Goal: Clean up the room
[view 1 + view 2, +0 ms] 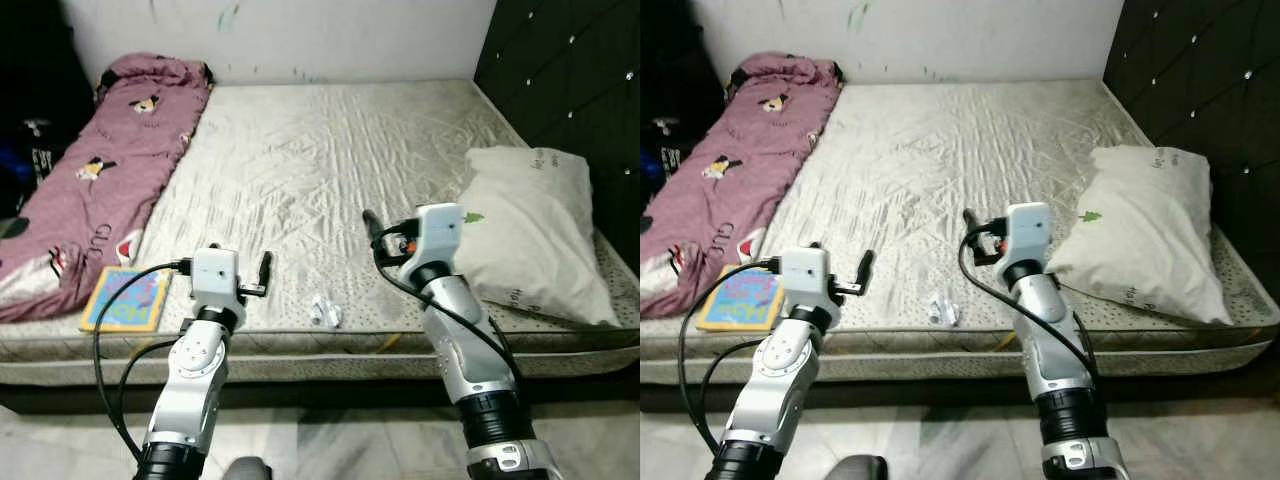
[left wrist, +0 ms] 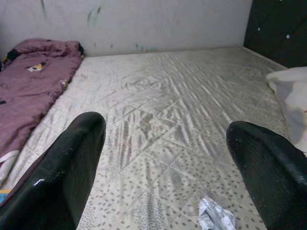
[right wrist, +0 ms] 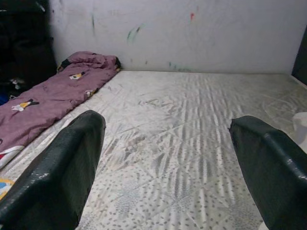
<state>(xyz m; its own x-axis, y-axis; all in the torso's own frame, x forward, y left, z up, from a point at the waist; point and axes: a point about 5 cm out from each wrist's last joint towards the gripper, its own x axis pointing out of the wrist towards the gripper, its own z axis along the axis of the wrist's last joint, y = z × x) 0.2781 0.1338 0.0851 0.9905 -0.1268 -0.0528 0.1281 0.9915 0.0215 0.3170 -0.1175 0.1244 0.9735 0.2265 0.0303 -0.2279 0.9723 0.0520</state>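
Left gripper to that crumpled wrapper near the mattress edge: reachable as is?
Probably yes. The left gripper is open, above the mattress, and the crumpled wrapper lies just to its right with bare sheet between them.

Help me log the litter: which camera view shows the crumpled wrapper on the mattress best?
The left eye view shows the crumpled wrapper best: whole, on the mattress near its front edge, between the two arms. The right eye view shows it whole too. The left wrist view catches it close but cut off at the frame edge, between the open left gripper fingers.

Mattress quilted cloth, wrinkled; blanket soft printed fabric; headboard tufted, dark.
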